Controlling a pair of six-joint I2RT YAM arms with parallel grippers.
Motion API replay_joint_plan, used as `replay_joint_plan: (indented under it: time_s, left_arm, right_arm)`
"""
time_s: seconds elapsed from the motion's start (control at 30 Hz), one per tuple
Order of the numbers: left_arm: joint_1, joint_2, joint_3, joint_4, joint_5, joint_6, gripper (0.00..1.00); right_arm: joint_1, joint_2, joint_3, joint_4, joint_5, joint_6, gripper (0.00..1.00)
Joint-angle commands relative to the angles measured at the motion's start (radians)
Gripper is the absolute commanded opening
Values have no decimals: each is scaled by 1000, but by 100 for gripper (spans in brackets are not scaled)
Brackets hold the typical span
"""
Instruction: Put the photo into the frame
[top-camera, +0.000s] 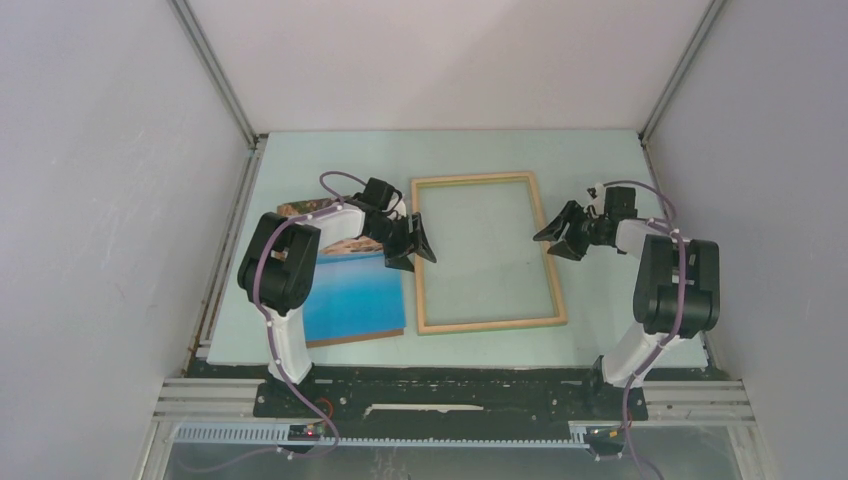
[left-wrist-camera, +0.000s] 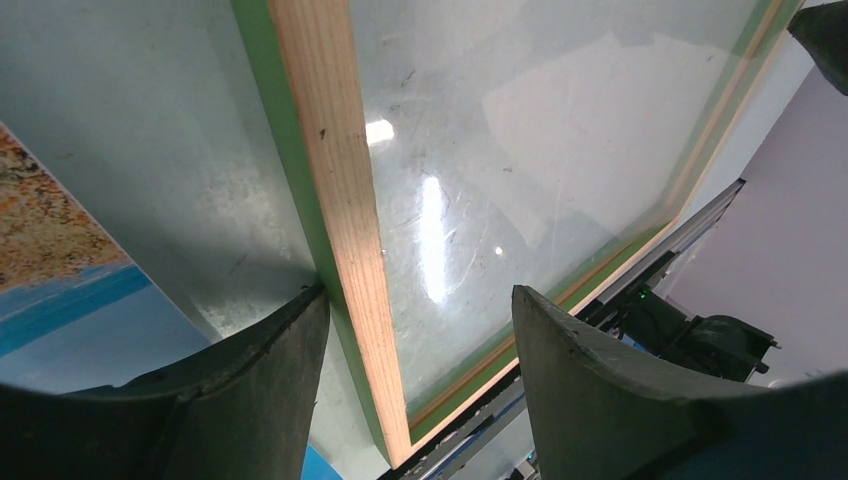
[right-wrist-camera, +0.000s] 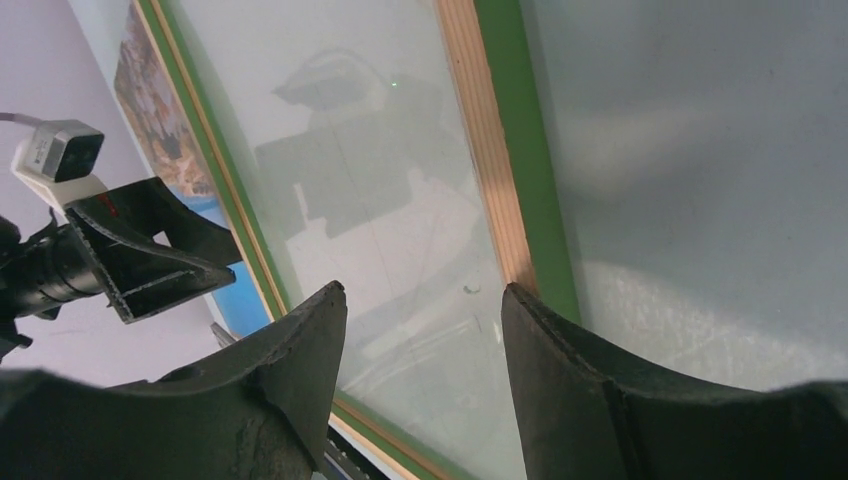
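Observation:
The frame (top-camera: 416, 262) lies flat mid-table with its light wood face up and the pale table showing through its glass. To its left lies the photo (top-camera: 356, 296), picture side up, blue water near me and tan rocks at the far end. My left gripper (top-camera: 415, 255) is open over the frame's left rail (left-wrist-camera: 345, 210), one finger (left-wrist-camera: 270, 380) outside it and the other over the glass. My right gripper (top-camera: 548, 245) is open over the frame's right rail (right-wrist-camera: 488, 170). Nothing is held. My left arm covers part of the photo (left-wrist-camera: 50, 300).
Grey enclosure walls (top-camera: 110, 200) close in the left, right and back. A black base bar and aluminium rails (top-camera: 450, 395) run along the near table edge. In the right wrist view my left gripper (right-wrist-camera: 150, 255) shows beyond the frame's far rail.

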Motion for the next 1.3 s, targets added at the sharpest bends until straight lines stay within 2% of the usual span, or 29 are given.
replay_joint_plan:
  time_s: [0.0, 0.1, 0.27, 0.37, 0.47, 0.67, 0.87, 1.07, 1.17, 1.27]
  left_arm:
    - [-6, 12, 17, -5, 12, 8, 71]
    - [-7, 20, 20, -5, 18, 5, 71]
    - [-7, 15, 20, -7, 10, 9, 71]
    - [-6, 18, 22, -6, 15, 6, 71]
    - [-6, 10, 20, -5, 8, 9, 71]
    - [-7, 4, 22, -14, -2, 16, 76]
    - [-6, -7, 22, -25, -47, 27, 78]
    - [-6, -3, 20, -18, -45, 27, 79]
    - [-4, -4, 20, -6, -24, 20, 79]
    - [22, -31, 18, -10, -21, 22, 80]
  right_arm:
    - [13, 54, -1, 51, -161, 33, 65]
    - [16, 37, -21, 117, -282, 98, 64]
    - [43, -44, -62, 167, -387, 174, 63]
    - [54, -99, -100, 205, -423, 230, 62]
    - [56, -163, -112, 154, -395, 219, 62]
    - [34, -276, -106, -34, -150, 70, 63]
    - [54, -290, -92, -191, 270, -63, 68]
    - [72, -275, -81, -211, 388, -81, 71]
    - [155, -312, -67, -232, 468, -90, 75]
    - [318, -356, -39, -278, 582, -90, 77]
